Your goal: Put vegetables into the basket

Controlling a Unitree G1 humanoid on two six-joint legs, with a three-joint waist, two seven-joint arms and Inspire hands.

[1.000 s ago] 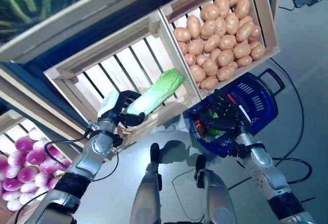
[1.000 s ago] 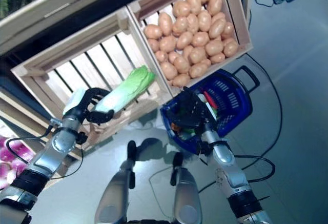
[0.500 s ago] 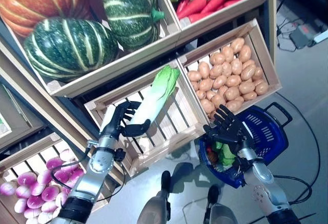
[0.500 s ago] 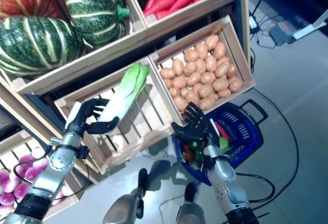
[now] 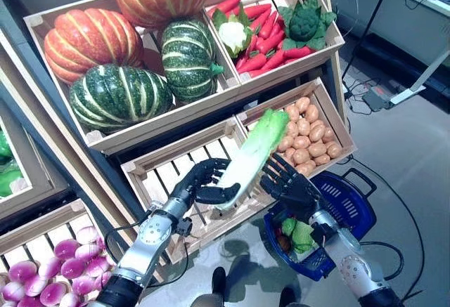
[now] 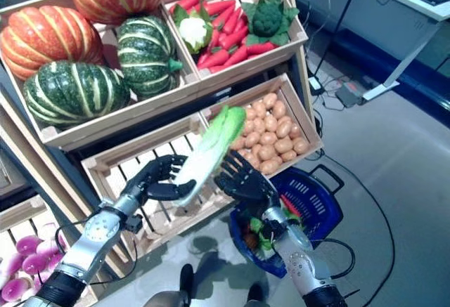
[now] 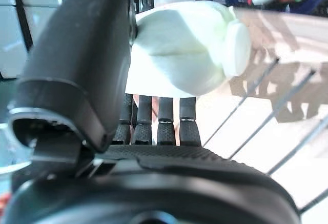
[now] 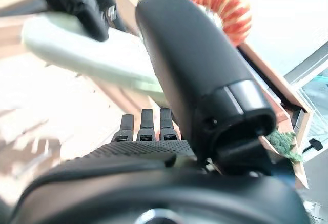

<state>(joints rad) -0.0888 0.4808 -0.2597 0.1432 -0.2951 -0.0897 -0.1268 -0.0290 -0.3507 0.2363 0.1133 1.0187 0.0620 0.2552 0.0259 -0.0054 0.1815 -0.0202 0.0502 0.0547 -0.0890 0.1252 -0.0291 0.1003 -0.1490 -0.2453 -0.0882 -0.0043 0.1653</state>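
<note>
- Left eye view: the left hand now holds the napa cabbage nearer the blue basket than a second ago, clear of the empty crate; transfer appears underway.
- Right eye view: the right hand, fingers spread wide, sits just beside the cabbage, above the basket.
- Left wrist view: the cabbage's pale base lies between the thumb and the curled fingers.
- Right wrist view: the right hand's straight fingers hold nothing; the cabbage passes beyond them.
</note>
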